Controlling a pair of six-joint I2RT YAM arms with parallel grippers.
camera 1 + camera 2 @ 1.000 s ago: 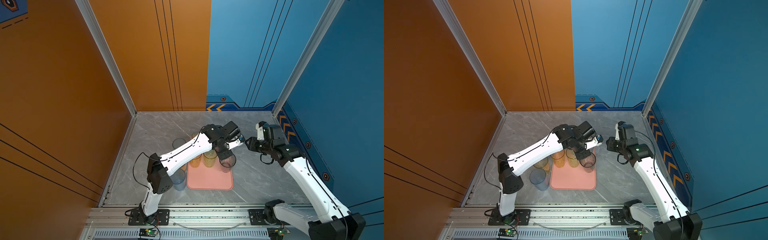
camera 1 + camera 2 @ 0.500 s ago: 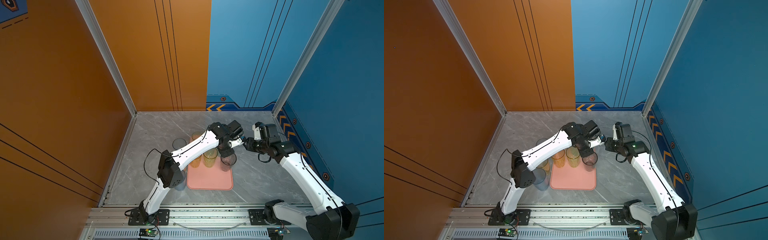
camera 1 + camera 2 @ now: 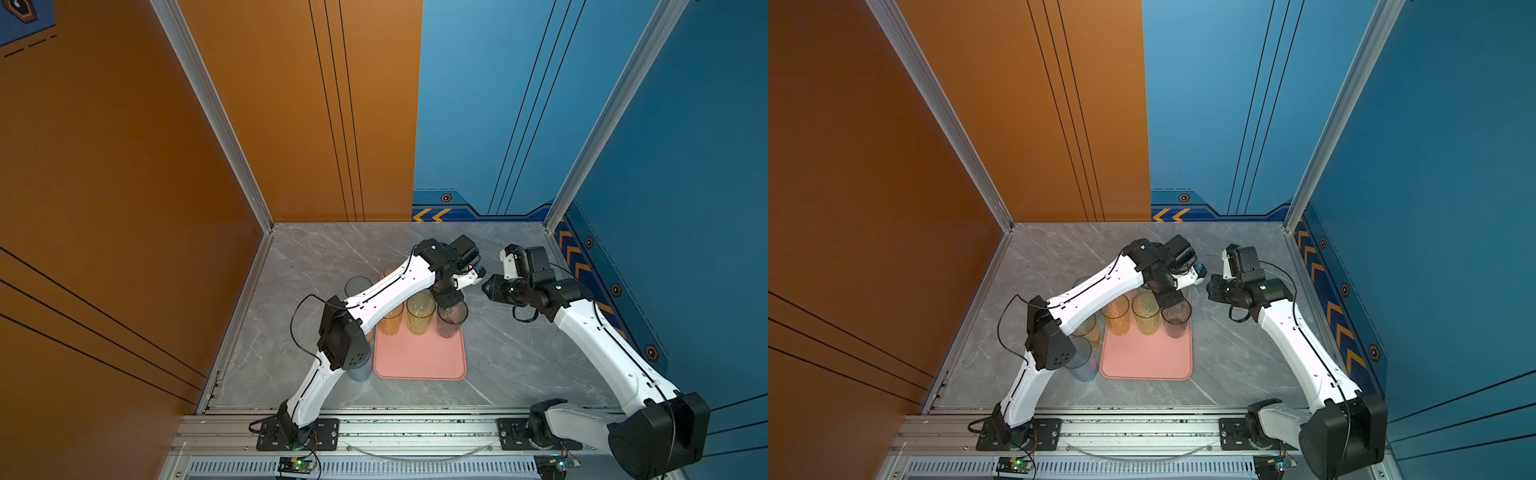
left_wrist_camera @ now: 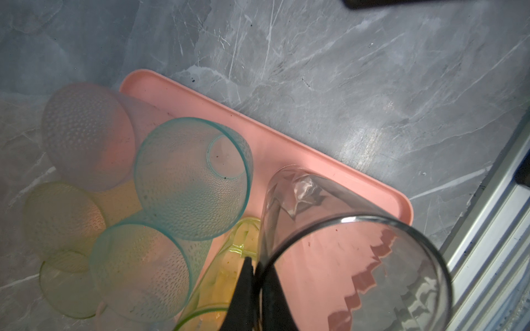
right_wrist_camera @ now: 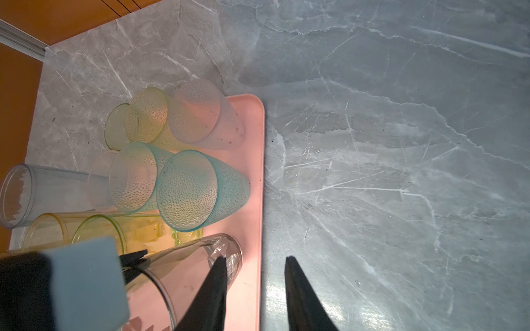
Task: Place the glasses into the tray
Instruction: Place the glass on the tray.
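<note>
Grey tumbler [image 3: 451, 320] upright in the tray [image 3: 419, 361], near its right rim and just beside a yellow tumbler [image 3: 420, 316]; the left gripper [image 4: 255, 263] is clenched on its lip. Should the base sit on the rim, release could topple it; the right gripper [image 5: 255, 259], jaws parted and empty, hovers close enough to clip it.

Grey marble tabletop [image 3: 519, 353], orange wall [image 3: 291, 104]

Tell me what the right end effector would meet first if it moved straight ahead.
The right end effector would probably meet the rim of the tray, beside the grey tumbler held by the left end effector; depth is unclear.
</note>
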